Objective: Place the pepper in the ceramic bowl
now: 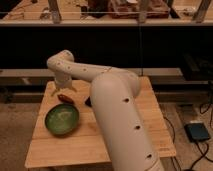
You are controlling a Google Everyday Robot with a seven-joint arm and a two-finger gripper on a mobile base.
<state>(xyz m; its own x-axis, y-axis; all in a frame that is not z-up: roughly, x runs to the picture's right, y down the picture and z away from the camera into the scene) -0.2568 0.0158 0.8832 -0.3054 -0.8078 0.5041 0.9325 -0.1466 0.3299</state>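
The small dark red pepper (65,97) lies on the wooden table (55,146), just behind the green ceramic bowl (62,119). The bowl sits at the table's left front and holds nothing. My gripper (63,88) hangs from the white arm at the table's back left, directly above and just behind the pepper, close to it.
The thick white arm (120,120) crosses the table's middle and hides much of it. A black slab (89,102) peeks out beside the arm. A dark shelf (140,50) stands behind the table. A dark box (199,132) lies on the floor at right.
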